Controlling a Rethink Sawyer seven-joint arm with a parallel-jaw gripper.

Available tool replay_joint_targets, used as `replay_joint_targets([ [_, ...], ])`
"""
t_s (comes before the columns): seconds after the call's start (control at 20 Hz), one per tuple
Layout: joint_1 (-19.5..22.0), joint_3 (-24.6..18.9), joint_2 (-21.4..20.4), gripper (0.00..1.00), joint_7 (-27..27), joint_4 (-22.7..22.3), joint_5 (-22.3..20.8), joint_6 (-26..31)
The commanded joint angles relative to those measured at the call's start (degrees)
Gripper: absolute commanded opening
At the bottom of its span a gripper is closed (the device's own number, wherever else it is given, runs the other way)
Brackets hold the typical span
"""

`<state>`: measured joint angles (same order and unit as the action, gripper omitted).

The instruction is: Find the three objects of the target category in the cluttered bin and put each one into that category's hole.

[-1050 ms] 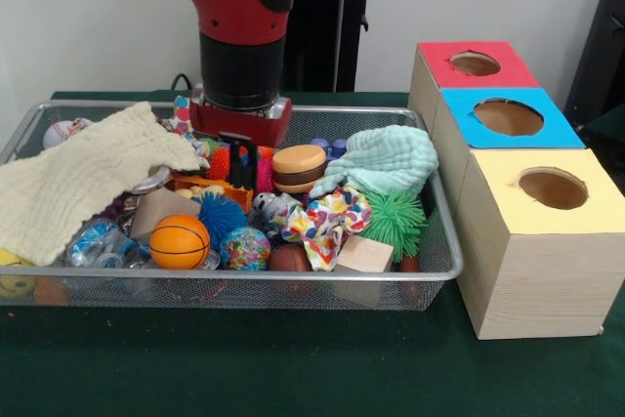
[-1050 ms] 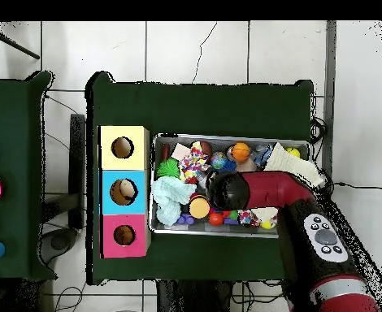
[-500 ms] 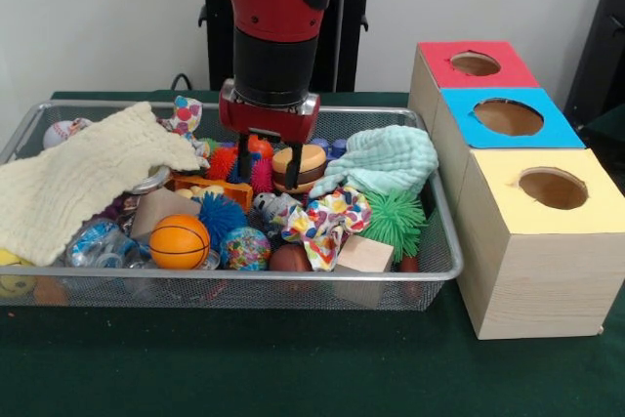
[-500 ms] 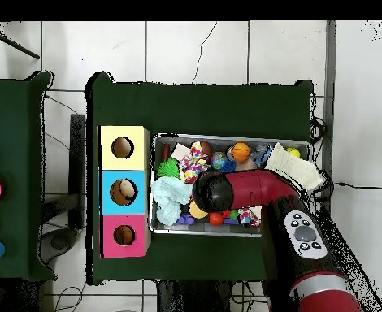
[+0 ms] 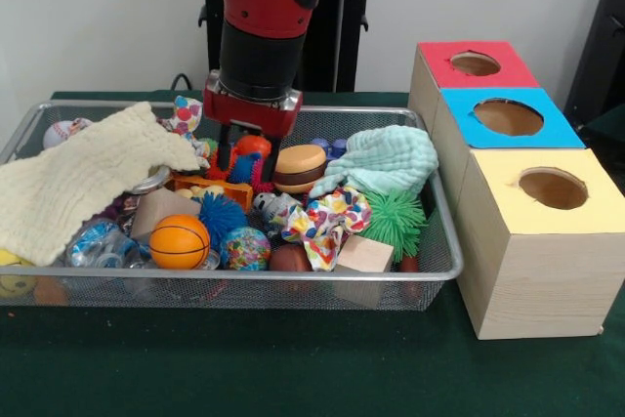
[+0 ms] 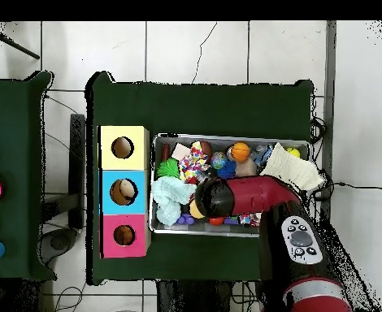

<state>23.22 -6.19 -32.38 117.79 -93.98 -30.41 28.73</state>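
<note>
You have the gripper (image 5: 244,156) hanging low over the back middle of the wire bin (image 5: 420,271), its two dark fingers spread apart on either side of a small red and blue spiky toy. From the front view you cannot tell whether the fingers actually touch that toy or only straddle it; they look to stand just off its sides. In the overhead view the arm (image 6: 251,193) covers the spot, so that view settles nothing.

Just right of the gripper sits a toy hamburger (image 5: 299,168), and right of that a crumpled mint-green cloth (image 5: 386,160) leans toward the bin's right end. A cream cloth (image 5: 78,180) drapes over the left end. Along the front you see an orange basketball-style ball (image 5: 180,241), a blue spiky ball (image 5: 223,213), a multicoloured ball (image 5: 246,249), a spotted fabric bow (image 5: 327,222), a green spiky ball (image 5: 395,219) and a plain wooden block (image 5: 363,254). A baseball (image 5: 61,131) peeks out at the far left corner.

Beside the bin stand three wooden boxes in a row, each with a round hole in its coloured top: red box (image 5: 476,64), blue box (image 5: 506,117), yellow box (image 5: 552,189). None carries a readable label, and no brand or writing can be made out on any toy or on the arm.
</note>
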Motion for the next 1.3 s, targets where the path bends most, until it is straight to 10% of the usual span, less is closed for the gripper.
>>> replay_joint_targets([
  [0.05, -0.38, 4.07, 3.44, 1.0, 6.53, 0.1, -3.97, -6.87],
  [0.7, -1.28, 7.71, 12.19, 1.0, 7.1, 1.04, -1.99, -18.14],
  [1.3, -2.34, 11.25, 16.07, 1.0, 5.75, 2.2, 0.44, -13.58],
])
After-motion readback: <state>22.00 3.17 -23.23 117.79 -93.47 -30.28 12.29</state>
